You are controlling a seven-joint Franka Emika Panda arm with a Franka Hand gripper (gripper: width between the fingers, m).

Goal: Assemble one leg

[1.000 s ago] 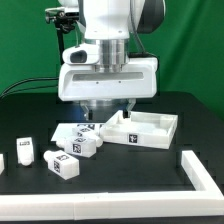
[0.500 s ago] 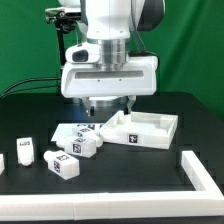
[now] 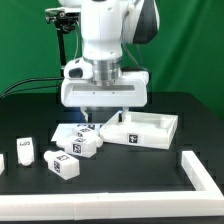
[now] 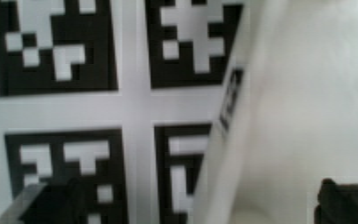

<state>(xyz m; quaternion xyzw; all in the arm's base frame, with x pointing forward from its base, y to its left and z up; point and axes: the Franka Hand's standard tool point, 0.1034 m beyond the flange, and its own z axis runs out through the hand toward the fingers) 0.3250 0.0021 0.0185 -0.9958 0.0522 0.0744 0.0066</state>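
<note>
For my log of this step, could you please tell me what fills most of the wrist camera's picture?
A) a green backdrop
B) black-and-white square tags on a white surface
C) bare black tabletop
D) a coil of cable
B: black-and-white square tags on a white surface fill a little over half of the wrist view.

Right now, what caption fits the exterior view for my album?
Franka gripper poised above the marker board, loose tagged legs in front, the rimmed square panel to the exterior view's right.
</note>
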